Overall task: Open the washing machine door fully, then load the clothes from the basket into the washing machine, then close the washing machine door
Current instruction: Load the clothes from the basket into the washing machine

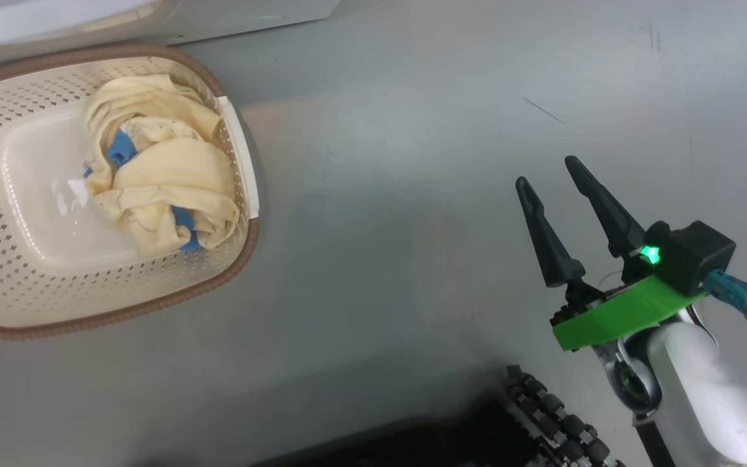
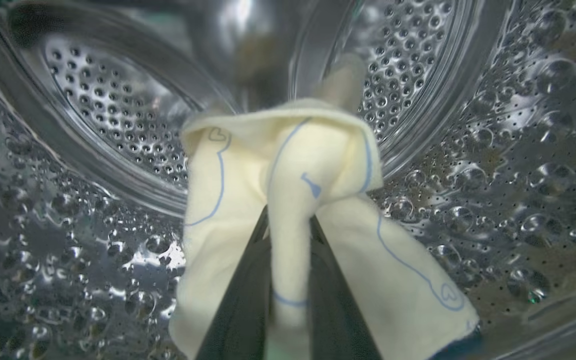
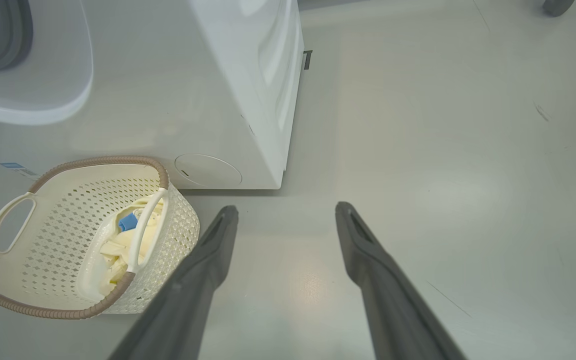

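Note:
In the left wrist view my left gripper (image 2: 290,220) is inside the perforated steel drum (image 2: 118,115) of the washing machine, shut on a pale yellow garment (image 2: 318,150) with blue line prints that drapes over both fingers. The cream basket (image 1: 237,253) stands on the floor at the left and holds more crumpled yellow clothes (image 1: 166,175) with blue trim. My right gripper (image 1: 546,174) hovers open and holds nothing, to the right of the basket. The right wrist view shows that gripper (image 3: 287,208), the basket (image 3: 98,161), the clothes (image 3: 118,245) and the white washing machine (image 3: 193,75). The washing machine door is out of view.
The grey rubber gasket (image 3: 3,40) shows at the machine's opening. A round cover (image 3: 208,170) sits low on the washer's front, just behind the basket. Bare grey floor (image 1: 412,130) stretches to the right. My dark base (image 1: 542,415) is at the bottom edge.

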